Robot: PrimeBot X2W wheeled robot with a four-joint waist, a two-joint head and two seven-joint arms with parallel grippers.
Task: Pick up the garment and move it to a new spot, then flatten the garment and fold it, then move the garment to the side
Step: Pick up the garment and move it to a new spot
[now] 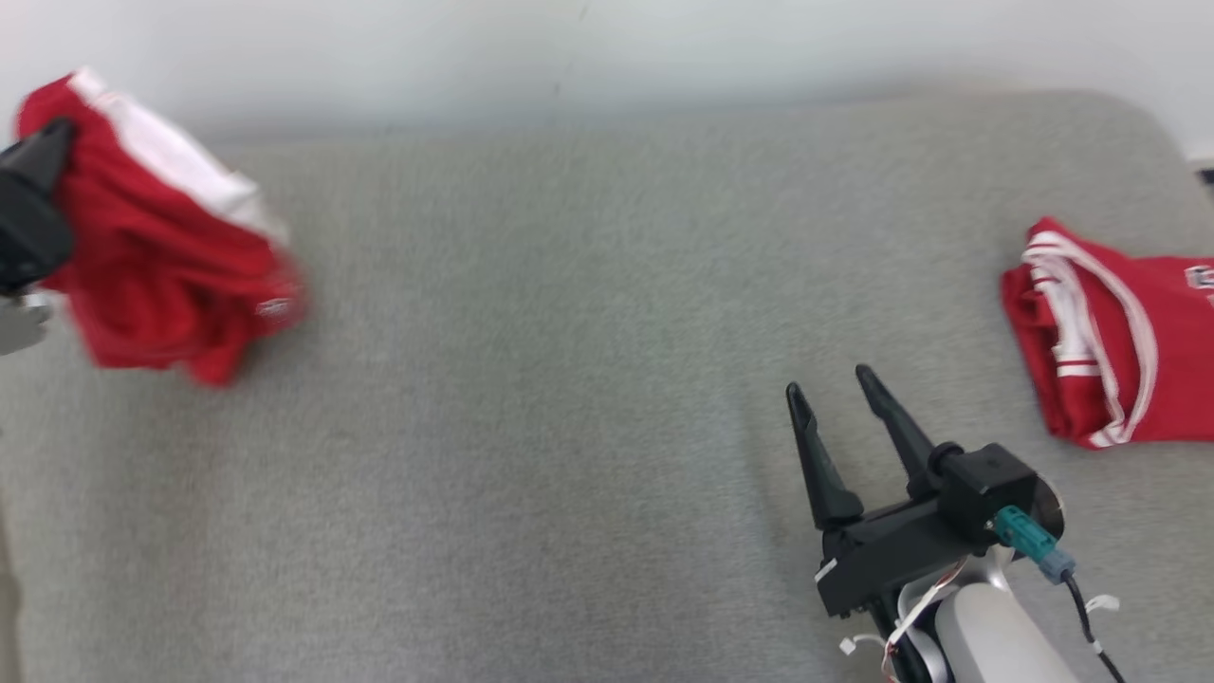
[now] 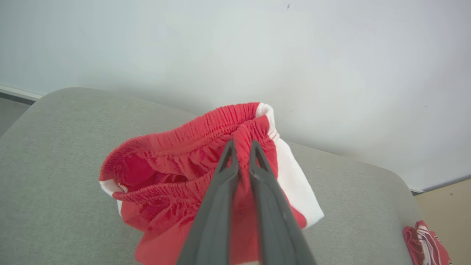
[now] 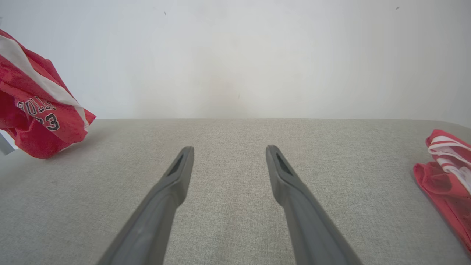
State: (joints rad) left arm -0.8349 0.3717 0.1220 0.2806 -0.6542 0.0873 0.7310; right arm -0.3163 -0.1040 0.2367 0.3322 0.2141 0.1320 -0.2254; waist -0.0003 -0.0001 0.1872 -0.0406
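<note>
Garment [image 1: 161, 256], red shorts with a white side stripe, hangs bunched at ten o'clock in my head view, over the far left of the grey bench [image 1: 569, 379]. My left claw [image 2: 241, 147] is clenched on its elastic waistband, both fingers pinching a fold of red cloth between them. Whether the lowest folds touch the bench I cannot tell. My right claw [image 1: 828, 381] sits at five o'clock, released, fingers spread wide over bare grey fabric and grasping nothing. A second red garment [image 1: 1110, 351] with white trim lies folded at three o'clock, well apart from both claws. A pale wall [image 1: 607, 47] runs along twelve o'clock.
</note>
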